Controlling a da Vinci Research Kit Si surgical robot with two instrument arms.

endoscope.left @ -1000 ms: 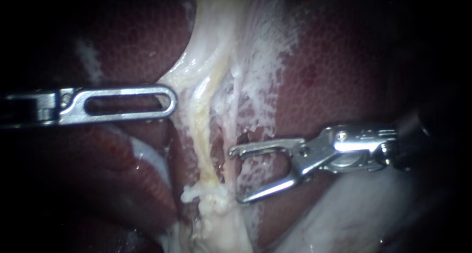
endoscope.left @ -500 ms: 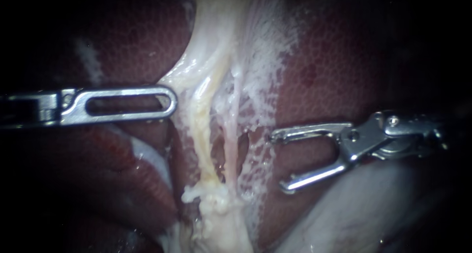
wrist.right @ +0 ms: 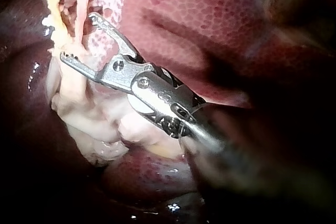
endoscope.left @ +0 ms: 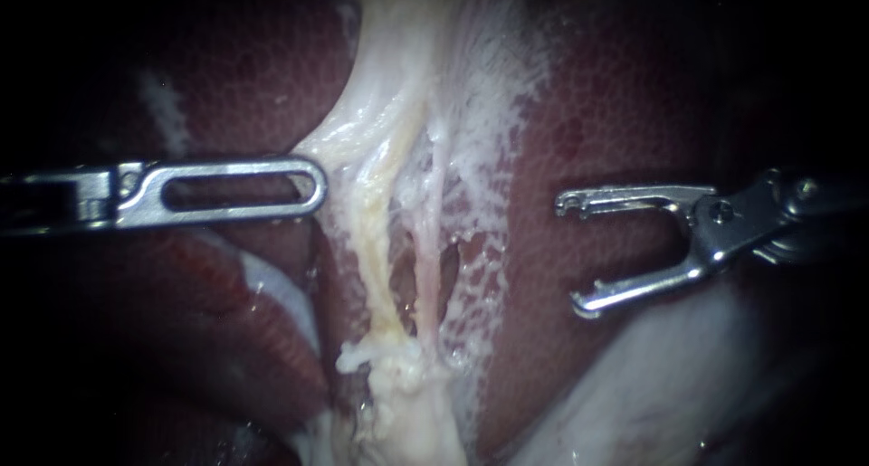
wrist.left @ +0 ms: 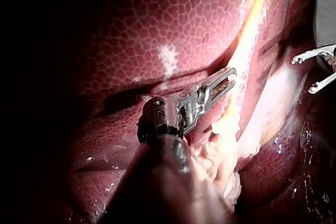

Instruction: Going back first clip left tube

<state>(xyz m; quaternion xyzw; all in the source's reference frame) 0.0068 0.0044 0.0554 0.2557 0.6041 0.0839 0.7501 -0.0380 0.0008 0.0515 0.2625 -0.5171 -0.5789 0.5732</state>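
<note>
Steel right instrument (endoscope.left: 570,256) gapes wide, holding nothing, over the liver (endoscope.left: 615,113).

Surgical lab, mottled liver (endoscope.left: 625,122), dissected pale tissue (endoscope.left: 398,59)

We found everything resting on the liver (endoscope.left: 615,113), dark red and finely mottled. Across it lay a band of pale tissue (endoscope.left: 398,68). Down that band ran the yellowish left tube (endoscope.left: 367,240), a thinner pinkish tube (endoscope.left: 424,267) just beside it.

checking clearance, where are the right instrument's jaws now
In the endoscope view the right instrument is at the right, its jaws open over the liver, empty and apart from the tubes at centre.
</note>
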